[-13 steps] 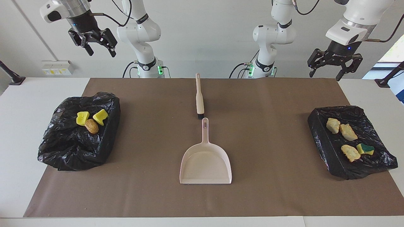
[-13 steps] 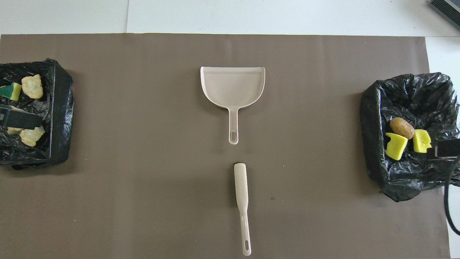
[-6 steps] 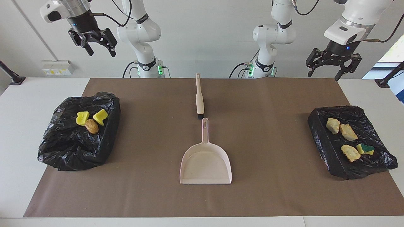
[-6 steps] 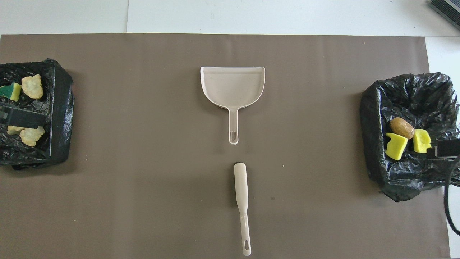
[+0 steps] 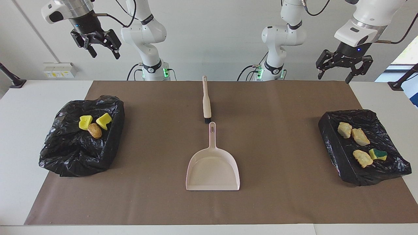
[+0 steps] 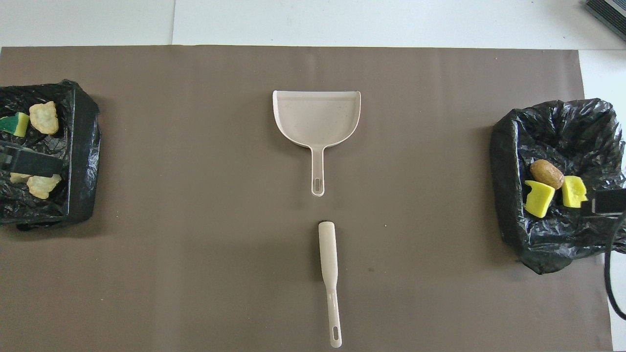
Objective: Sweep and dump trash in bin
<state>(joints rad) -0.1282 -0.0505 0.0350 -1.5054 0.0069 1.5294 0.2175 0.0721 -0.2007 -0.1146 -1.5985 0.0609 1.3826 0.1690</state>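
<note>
The trash is sitting in two bins lined with black bags. Two yellow wedges (image 5: pixel 86 122) and a brown lump (image 5: pixel 94 131) are lying close together in the crumpled bin (image 5: pixel 78 153) at the right arm's end of the bench (image 5: pixel 19 130). Three pale golden lumps (image 5: pixel 360 137) and a yellow and green sponge bit (image 5: pixel 378 154) are lying in the flat bin (image 5: pixel 343 163) at the left arm's end.

The right gripper (image 5: pixel 102 49) is hanging high in the air, up above the bench at its own end. Its fingers are standing wide apart and holding nothing. The left gripper (image 5: pixel 333 72) is hanging high at its own end too, spread wide and empty. Neither one is touching anything.

A brown mat (image 5: pixel 281 107) is covering most of the bench. Wide bare mat is lying between the two bins.

In the middle, the pink dustpan (image 5: pixel 213 171) is lying flat, its handle pointing at the robots and its open mouth pointing away. The beige brush (image 5: pixel 206 99) is lying nearer to the robots, in line with the dustpan. Its dark bristle end is sitting just beside the tip of the dustpan handle, with a small gap between them.
</note>
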